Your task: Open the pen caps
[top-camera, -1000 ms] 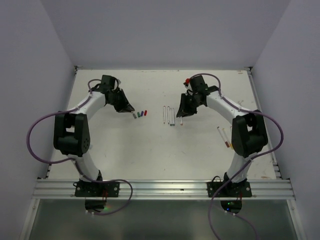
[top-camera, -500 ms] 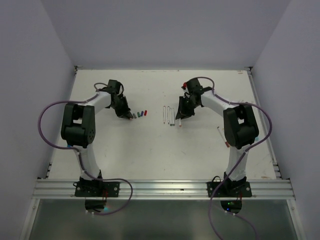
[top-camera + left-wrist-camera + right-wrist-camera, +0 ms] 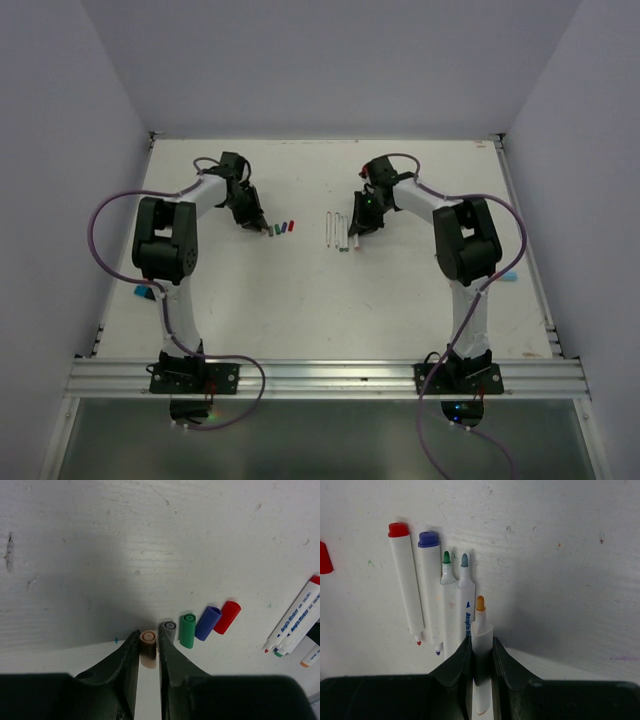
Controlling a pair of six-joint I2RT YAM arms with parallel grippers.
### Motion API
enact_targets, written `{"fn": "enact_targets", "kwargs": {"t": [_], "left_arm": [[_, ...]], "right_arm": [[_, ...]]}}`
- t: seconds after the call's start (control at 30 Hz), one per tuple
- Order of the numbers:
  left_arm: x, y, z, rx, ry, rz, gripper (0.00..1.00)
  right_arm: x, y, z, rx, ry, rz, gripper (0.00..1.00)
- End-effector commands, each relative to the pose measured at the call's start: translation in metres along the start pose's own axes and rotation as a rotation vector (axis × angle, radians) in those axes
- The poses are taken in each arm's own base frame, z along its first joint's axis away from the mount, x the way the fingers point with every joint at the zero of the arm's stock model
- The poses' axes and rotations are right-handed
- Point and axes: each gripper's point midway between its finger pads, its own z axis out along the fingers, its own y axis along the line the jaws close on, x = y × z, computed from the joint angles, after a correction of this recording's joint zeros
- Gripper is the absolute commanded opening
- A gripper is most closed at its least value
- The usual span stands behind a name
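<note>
In the left wrist view my left gripper (image 3: 148, 636) is shut on an orange pen cap (image 3: 148, 649), held at the table surface at the left end of a row of loose caps: grey (image 3: 168, 629), green (image 3: 187, 630), blue (image 3: 207, 623) and red (image 3: 227, 616). In the right wrist view my right gripper (image 3: 481, 642) is shut on an uncapped white pen body with an orange tip (image 3: 481, 625), low beside the right end of a row of uncapped pens (image 3: 430, 587). In the top view the left gripper (image 3: 256, 224) is beside the caps (image 3: 281, 229), and the right gripper (image 3: 358, 235) is beside the pens (image 3: 338, 230).
White walls close in the table (image 3: 300, 290) on three sides. A small blue and black item (image 3: 145, 292) lies by the left arm's elbow. A small blue item (image 3: 508, 277) lies right of the right arm. A metal rail (image 3: 320, 375) runs along the near edge.
Both arms have swung their elbows inward and lowered. The left gripper has moved down to the cap row. The right gripper has moved left and down to the pen row.
</note>
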Motion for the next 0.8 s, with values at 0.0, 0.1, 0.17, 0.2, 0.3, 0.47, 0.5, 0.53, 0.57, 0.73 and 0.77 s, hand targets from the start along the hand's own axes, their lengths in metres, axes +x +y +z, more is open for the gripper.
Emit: {"fn": "enact_targets", "kwargs": {"t": [0.0,0.1,0.17,0.2,0.3,0.47,0.5,0.53,0.57,0.73,0.77], "left_arm": [[-0.004,0.007,0.004,-0.035,0.000,0.032,0.24],[-0.002,0.008,0.005,-0.039,0.004,0.034,0.30],[0.001,0.010,0.005,-0.040,0.008,0.033,0.32],[0.002,0.011,0.005,-0.042,0.010,0.034,0.33],[0.006,0.015,0.007,-0.043,0.019,0.030,0.33],[0.011,0.018,0.008,-0.042,0.027,0.034,0.40],[0.010,0.020,0.007,-0.041,0.024,0.033,0.41],[0.011,0.020,0.007,-0.042,0.026,0.036,0.44],[0.010,0.021,0.005,-0.040,0.024,0.035,0.45],[0.007,0.020,-0.001,-0.030,0.014,0.036,0.52],[0.007,0.019,-0.002,-0.027,0.011,0.035,0.53]], "right_arm": [[-0.024,0.001,-0.003,0.021,-0.069,-0.010,0.07],[-0.024,-0.001,-0.003,0.033,-0.069,-0.010,0.11],[-0.024,-0.004,-0.003,0.045,-0.072,-0.009,0.12],[-0.026,-0.005,-0.003,0.048,-0.073,-0.009,0.13],[-0.027,-0.007,-0.002,0.062,-0.072,-0.011,0.14],[-0.029,-0.007,0.002,0.068,-0.063,-0.007,0.22],[-0.029,-0.008,0.003,0.070,-0.062,-0.006,0.25],[-0.030,-0.008,0.003,0.072,-0.063,-0.006,0.27],[-0.031,-0.007,0.002,0.071,-0.068,-0.007,0.28],[-0.034,-0.007,0.000,0.080,-0.067,-0.008,0.34],[-0.034,-0.008,0.000,0.084,-0.065,-0.005,0.36]]}}
